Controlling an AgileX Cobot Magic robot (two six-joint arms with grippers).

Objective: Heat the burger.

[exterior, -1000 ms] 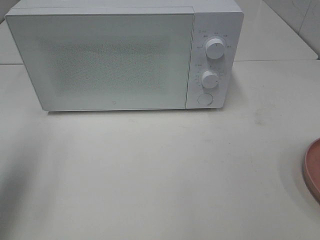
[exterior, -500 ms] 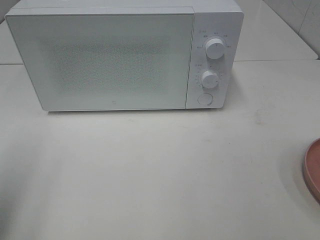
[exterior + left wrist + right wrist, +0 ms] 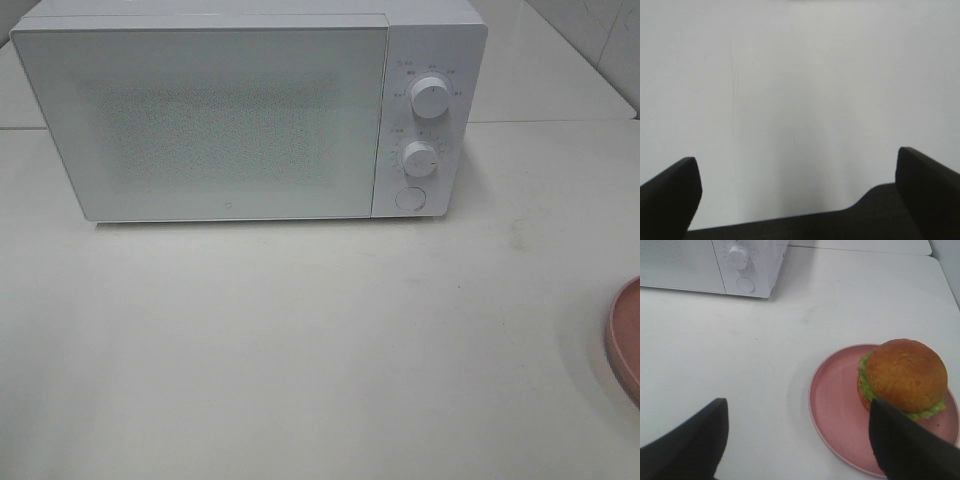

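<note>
Golden-brown bun burger (image 3: 902,376) sits on the flat pink round plate (image 3: 835,405), off to the right of the white microwave (image 3: 250,110); its dial markings are unreadable. Left gripper (image 3: 799,175) and right gripper (image 3: 799,432) both gape wide, empty.

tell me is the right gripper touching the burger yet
Apart. The right wrist view shows the right gripper open above the table, its fingers clear of the burger.

Pink plate (image 3: 627,340) cut by overhead view's right edge, burger (image 3: 903,376) unseen there; microwave (image 3: 250,110) dial labels illegible.
</note>
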